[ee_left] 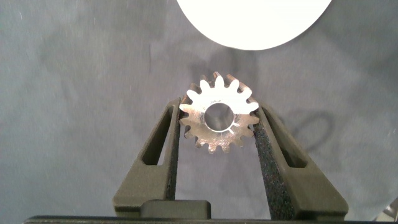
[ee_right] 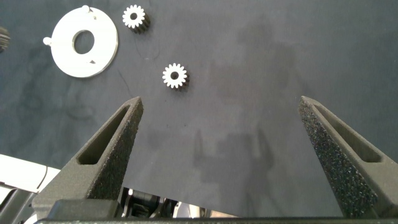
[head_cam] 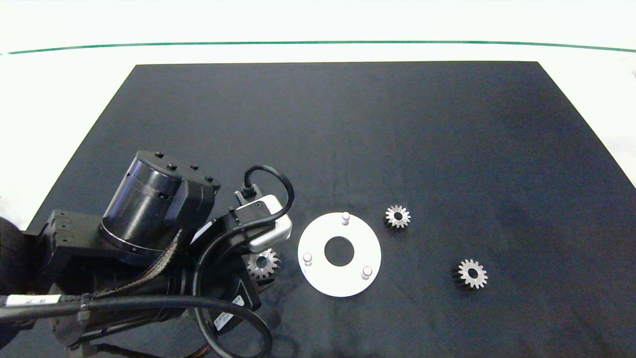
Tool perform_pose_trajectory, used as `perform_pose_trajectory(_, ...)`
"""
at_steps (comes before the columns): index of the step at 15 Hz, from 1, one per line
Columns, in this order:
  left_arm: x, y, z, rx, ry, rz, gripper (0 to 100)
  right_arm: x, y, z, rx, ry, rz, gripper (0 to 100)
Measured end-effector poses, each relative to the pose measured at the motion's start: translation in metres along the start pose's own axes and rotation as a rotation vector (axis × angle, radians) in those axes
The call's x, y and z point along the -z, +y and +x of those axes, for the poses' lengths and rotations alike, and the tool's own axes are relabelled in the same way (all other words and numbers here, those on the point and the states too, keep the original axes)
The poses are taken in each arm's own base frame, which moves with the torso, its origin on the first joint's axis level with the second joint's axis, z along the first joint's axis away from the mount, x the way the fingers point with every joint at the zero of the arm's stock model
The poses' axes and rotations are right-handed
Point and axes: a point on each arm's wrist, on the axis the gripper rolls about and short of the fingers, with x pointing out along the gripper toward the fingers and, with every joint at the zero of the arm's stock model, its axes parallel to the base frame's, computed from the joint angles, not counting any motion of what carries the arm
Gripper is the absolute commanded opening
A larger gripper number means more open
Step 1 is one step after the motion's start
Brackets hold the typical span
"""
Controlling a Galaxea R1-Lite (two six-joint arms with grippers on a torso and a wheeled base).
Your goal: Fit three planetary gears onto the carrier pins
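One planetary gear (ee_left: 214, 138), silver with pointed teeth, sits between the foam pads of my left gripper (ee_left: 217, 107), which is shut on its two sides. In the head view this gear (head_cam: 270, 262) shows just left of the white disc (head_cam: 339, 281), under my left wrist. Three carrier pins (head_cam: 346, 217) (head_cam: 307, 258) (head_cam: 366, 272) stand bare on the disc. Two more gears (head_cam: 398, 216) (head_cam: 472, 273) lie on the mat to the disc's right. My right gripper (ee_right: 224, 124) hangs open and empty, well away from the disc (ee_right: 84, 62), and does not appear in the head view.
A black mat (head_cam: 348, 139) covers the work area on a white table (head_cam: 74, 89). My left arm (head_cam: 149, 214) and its cables fill the mat's near left corner. The disc's edge (ee_left: 255, 22) lies just beyond the held gear.
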Motion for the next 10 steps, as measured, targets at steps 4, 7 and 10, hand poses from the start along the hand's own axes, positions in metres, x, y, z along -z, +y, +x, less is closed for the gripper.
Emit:
perform_pose_trajectory(4, -0.016, -0.009, 0.010, 0.016, -0.011, 0.033, 22, 0.001, 0.000, -0.002, 0.000, -0.008, 0.000, 100)
perform_pose_trajectory(7, -0.022, -0.015, 0.020, 0.024, -0.001, 0.052, 22, 0.001, 0.000, -0.004, -0.006, -0.012, -0.003, 100)
perform_pose_trajectory(10, -0.031, -0.022, 0.028, 0.031, -0.001, 0.074, 22, 0.003, 0.000, -0.004, -0.014, -0.012, -0.005, 100)
